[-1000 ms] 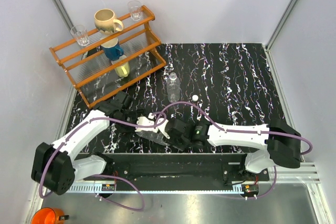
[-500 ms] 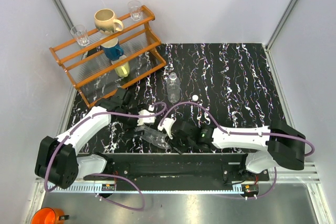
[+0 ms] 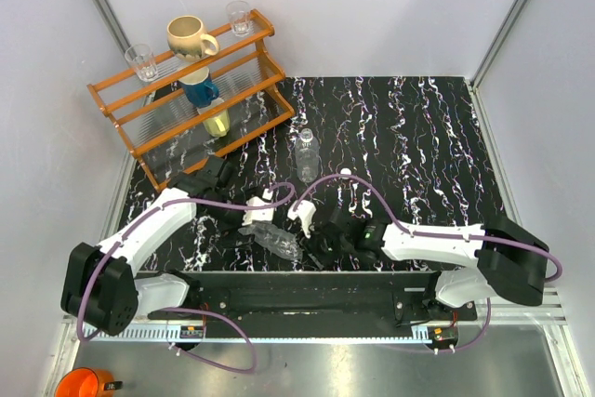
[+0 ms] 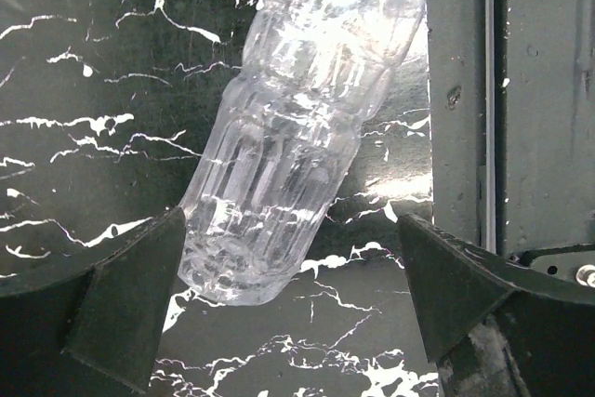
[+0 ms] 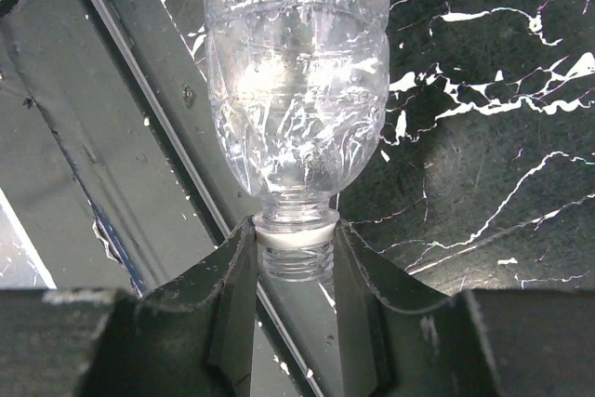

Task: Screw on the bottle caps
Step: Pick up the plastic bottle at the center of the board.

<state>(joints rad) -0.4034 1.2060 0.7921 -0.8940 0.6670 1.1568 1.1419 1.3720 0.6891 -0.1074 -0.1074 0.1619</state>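
Bottle (image 3: 277, 242) lies flat near the counter's (image 3: 418, 137) front edge, long axis running arm to arm: base toward the left jaws, neck toward the right. Right jaws are clenched on its bare threaded neck (image 5: 296, 253). Left jaws are released wide, straddling the base. A loose cap (image 3: 345, 173) sits well beyond the bottle, beside the upright second bottle (image 3: 305, 151). I judge the free left jaws must fetch it.
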